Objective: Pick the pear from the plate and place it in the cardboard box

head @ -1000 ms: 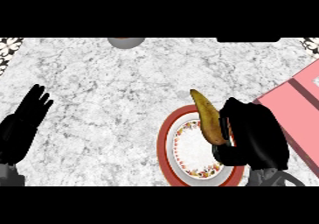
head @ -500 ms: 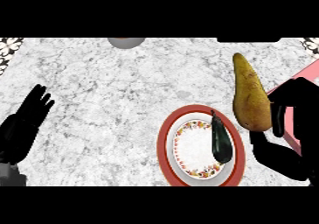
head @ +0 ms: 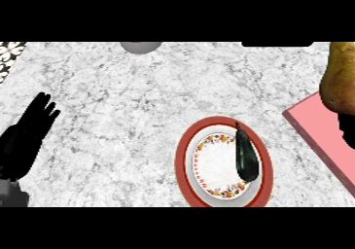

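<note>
head view | yellow-brown pear (head: 341,80) at right edge, over pink cardboard box (head: 325,141), right hand (head: 351,131) curled round it | red-rimmed floral plate (head: 224,168) holds dark long vegetable (head: 245,155) | left hand (head: 26,138) open, fingers straight, on white marble table (head: 137,107)

No readable text, label, brand, number or sign shows anywhere in the head view.

A black left hand (head: 26,138) with slim fingers is being shown; little of the black right hand (head: 350,130) is being seen.
</note>
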You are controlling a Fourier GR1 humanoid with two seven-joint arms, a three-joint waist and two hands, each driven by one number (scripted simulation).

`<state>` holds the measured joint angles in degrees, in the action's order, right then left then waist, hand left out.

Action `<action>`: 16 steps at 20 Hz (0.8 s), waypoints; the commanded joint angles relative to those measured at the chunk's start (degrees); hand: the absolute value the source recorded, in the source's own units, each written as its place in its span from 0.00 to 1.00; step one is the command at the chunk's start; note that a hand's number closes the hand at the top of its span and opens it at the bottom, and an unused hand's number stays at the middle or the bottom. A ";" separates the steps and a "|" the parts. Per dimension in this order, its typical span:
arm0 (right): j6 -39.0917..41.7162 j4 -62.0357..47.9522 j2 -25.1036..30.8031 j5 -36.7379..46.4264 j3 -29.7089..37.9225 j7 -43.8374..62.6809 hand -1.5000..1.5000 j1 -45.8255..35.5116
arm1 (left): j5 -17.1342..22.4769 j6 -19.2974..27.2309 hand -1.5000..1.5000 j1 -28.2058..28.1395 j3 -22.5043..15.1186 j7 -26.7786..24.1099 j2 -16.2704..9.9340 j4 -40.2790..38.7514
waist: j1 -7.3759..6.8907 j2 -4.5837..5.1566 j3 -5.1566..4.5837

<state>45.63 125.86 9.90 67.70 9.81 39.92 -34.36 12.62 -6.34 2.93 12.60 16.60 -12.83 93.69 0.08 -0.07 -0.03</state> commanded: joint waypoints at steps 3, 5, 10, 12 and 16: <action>-5.88 -11.04 8.43 -4.30 9.05 -8.96 1.00 1.60 | 0.50 -0.77 0.50 -2.01 -0.11 1.88 -0.15 3.38 | -0.45 0.12 0.05; -5.99 -8.49 9.62 -5.83 9.30 -10.50 1.00 3.31 | -0.93 1.05 0.50 -2.15 -1.08 1.37 1.80 3.89 | -0.21 0.04 0.03; -15.98 -19.65 12.28 -6.35 10.48 -18.29 1.00 5.62 | -1.18 0.94 0.50 -1.76 -1.16 1.02 2.23 3.78 | -0.38 0.12 0.04; -21.25 -23.37 10.77 -5.64 10.27 -19.28 1.00 6.70 | 0.29 -0.24 0.50 1.15 -0.44 2.32 1.01 1.13 | -0.31 0.17 0.04; -23.60 -28.80 12.06 -8.23 12.71 -23.84 1.00 9.76 | -0.37 -2.36 0.50 -1.06 1.36 -2.74 -0.11 -1.44 | -0.31 0.14 0.03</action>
<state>25.19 103.22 20.39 61.52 20.27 20.13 -25.79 11.54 -6.64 2.68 12.37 16.35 -11.84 94.46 -0.19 0.07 0.02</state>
